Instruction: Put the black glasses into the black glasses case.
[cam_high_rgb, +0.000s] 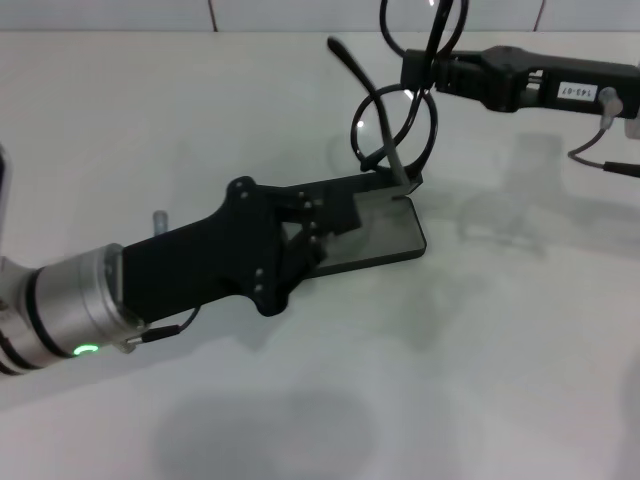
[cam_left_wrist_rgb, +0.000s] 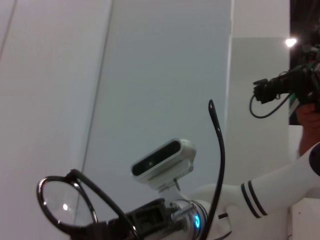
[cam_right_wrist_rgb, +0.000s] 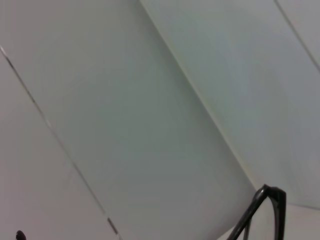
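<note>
The black glasses (cam_high_rgb: 395, 115) are hanging in the air near the far edge of the tabletop (cam_high_rgb: 520, 340), toward its right side, w/ the lower lens dipping just above the far end of the black glasses case (cam_high_rgb: 385, 232). The right gripper (cam_high_rgb: 425, 72) is pinching them at the frame, fingers pressed together on it; one temple arm is sticking out up-left, prob. held this way so the frame can drop lens-first into the tray. The case is lying open on the tabletop, grey lining showing. The left gripper (cam_high_rgb: 345, 215) is sitting over the near end of the case, likely steadying it; its fingers are closed. Frames are thin, glossy wire-like black w/ rounded clear lenses; the case is matte, flat, rectangular w/ rounded corners. The tabletop is smooth, pale, slightly reflective.
</note>
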